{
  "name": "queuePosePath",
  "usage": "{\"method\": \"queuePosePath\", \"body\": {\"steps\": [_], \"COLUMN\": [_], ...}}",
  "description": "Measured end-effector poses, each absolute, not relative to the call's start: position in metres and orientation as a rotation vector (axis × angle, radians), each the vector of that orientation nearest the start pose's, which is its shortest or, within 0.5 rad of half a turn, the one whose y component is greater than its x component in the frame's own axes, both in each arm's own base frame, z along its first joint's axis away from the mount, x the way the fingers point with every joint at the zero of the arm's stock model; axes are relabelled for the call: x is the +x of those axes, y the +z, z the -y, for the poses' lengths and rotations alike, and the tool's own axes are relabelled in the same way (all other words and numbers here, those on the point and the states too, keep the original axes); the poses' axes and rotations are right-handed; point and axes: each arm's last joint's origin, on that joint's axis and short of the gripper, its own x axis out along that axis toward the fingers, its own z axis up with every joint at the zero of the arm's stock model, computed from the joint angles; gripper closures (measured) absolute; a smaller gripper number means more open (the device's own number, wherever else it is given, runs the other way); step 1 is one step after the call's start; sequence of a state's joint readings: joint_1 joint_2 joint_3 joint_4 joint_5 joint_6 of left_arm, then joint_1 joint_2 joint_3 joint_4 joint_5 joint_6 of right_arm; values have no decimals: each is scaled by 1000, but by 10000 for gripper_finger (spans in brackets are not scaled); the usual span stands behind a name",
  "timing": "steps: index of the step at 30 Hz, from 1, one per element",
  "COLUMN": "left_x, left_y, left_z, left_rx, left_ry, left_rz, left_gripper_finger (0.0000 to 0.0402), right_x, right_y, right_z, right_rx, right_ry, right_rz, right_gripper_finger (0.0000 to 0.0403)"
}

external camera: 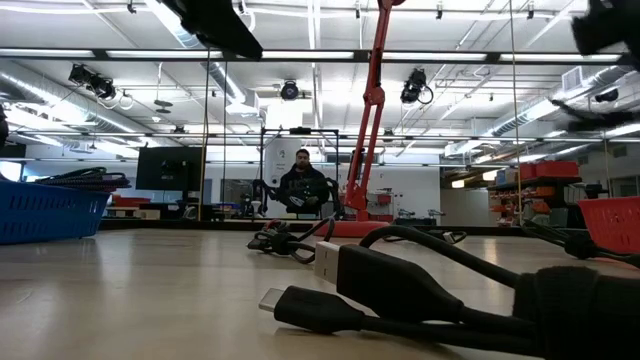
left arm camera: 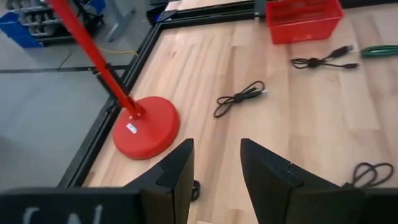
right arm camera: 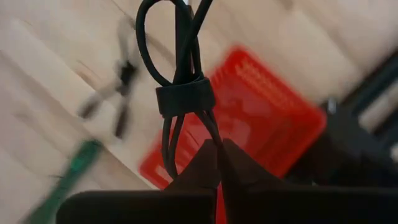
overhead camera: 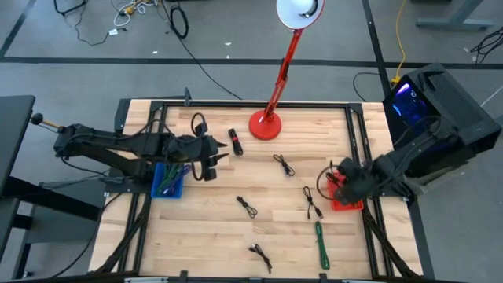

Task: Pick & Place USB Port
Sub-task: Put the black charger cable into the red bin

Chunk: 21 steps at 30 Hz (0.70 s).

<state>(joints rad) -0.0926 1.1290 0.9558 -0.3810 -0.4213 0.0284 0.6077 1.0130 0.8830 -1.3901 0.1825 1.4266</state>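
One black cable (right arm camera: 180, 93) pinched in right fingers (right arm camera: 217, 158), above red bin (right arm camera: 261, 118)

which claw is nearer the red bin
Right. The right claw hangs directly over the red bin at the table's right edge, shut on a bundled black cable. The left claw is far across the table, beside the blue bin.

The black cable (right arm camera: 180, 93) runs off the right wrist picture's edge, and the table behind it is blurred.
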Motion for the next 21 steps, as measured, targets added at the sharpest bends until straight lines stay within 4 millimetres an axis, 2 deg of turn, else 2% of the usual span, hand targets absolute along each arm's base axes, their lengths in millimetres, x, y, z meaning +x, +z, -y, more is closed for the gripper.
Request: {"method": "queuePosePath", "body": {"steps": [6,21], "left_x": [238,238], "left_y": [309,309], "left_z": [20,24], "left_rx": [178,178], "left_ry": [274,262], "left_rz": [-539,-543], "left_gripper_finger": [264,264], "right_x": [99,93], "right_y": [227,221], "right_z": [-82,-86], "right_rx": [660,717], "right_ry": [-759,-821], "right_rz": [-1413,-1415], "right_gripper_finger": [403,399]}}
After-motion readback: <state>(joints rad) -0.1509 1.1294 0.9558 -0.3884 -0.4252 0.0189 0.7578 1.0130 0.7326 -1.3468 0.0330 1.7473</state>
